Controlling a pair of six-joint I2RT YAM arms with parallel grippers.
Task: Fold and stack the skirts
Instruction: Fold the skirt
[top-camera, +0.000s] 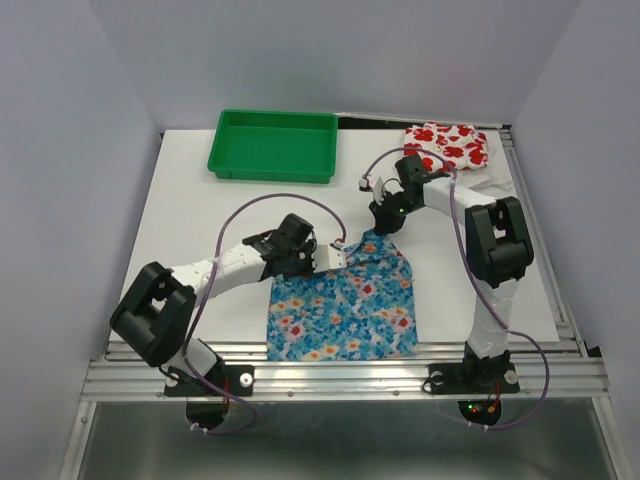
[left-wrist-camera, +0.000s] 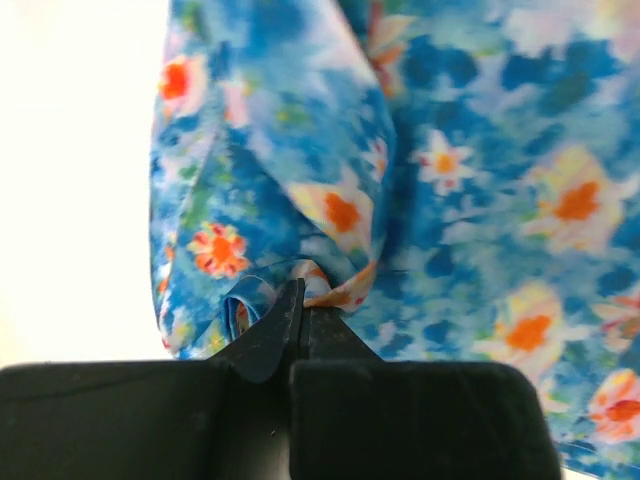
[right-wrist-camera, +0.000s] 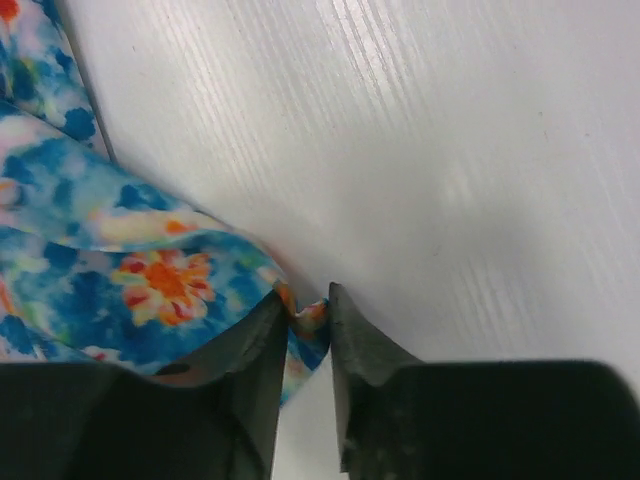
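The left fingers (left-wrist-camera: 284, 322) are pressed together on a bunched edge of the blue skirt (top-camera: 345, 305); the right fingers (right-wrist-camera: 270, 320) pinch its other corner at the tabletop (right-wrist-camera: 450, 150). Both grips, I'd guess, serve to pull that end out flat. The white skirt (top-camera: 447, 145) lies well beyond them.

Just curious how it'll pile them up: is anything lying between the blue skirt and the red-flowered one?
Nothing lies on the table between the blue skirt and the red-flowered skirt. Only the right arm crosses that gap, its gripper pinching the blue skirt's far corner. The green tray sits off to the left.
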